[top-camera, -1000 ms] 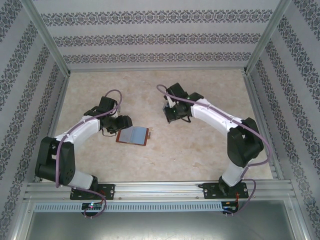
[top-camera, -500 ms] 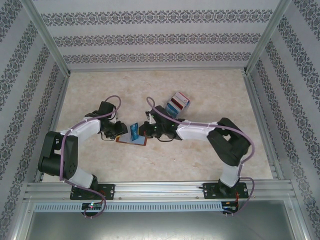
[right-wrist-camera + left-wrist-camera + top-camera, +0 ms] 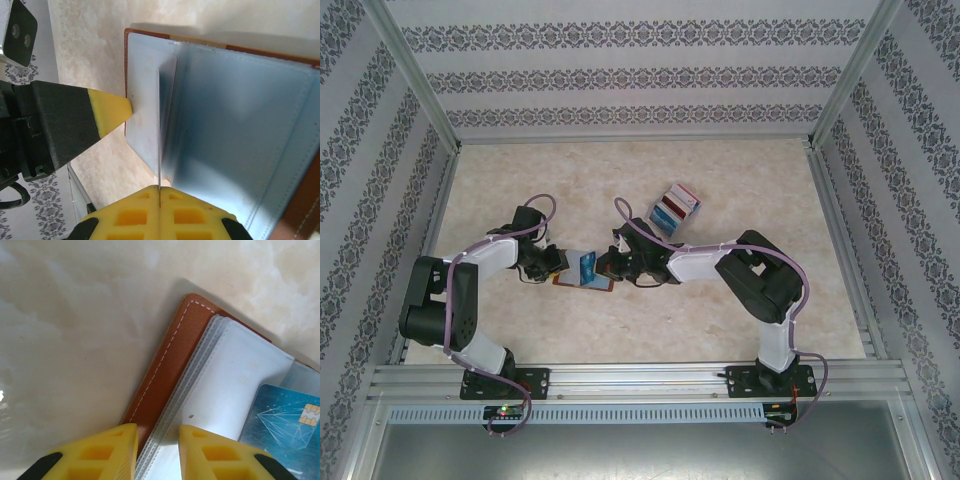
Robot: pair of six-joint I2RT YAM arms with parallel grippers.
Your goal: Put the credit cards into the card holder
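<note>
The small brown leather-like folding card holder (image 3: 582, 283) lies open on the pale marbled table (image 3: 720, 320). It is a bit left of the middle and nearer the near edge than the far edge. Its inside is grey-blue, and it has clear plastic sleeves along its left side.

The right pincer (image 3: 159, 198) is shut tight on one thin blue credit card (image 3: 588, 266) with a little gold chip. It holds the card by one long edge. The card stands on its edge over the middle of the open holder. I cannot tell if its tip is inside a sleeve.

The left pincer (image 3: 157, 450) is at the left edge of the holder, with its yellow tips pointing down. Its jaws stand a little apart, and the brown edge and the sleeves run between them. I cannot tell if they squeeze the holder.

A small pile of red, white and blue plastic cards (image 3: 675, 208) lies near the middle of the table. It is a bit nearer the far edge, apart from the holder.
</note>
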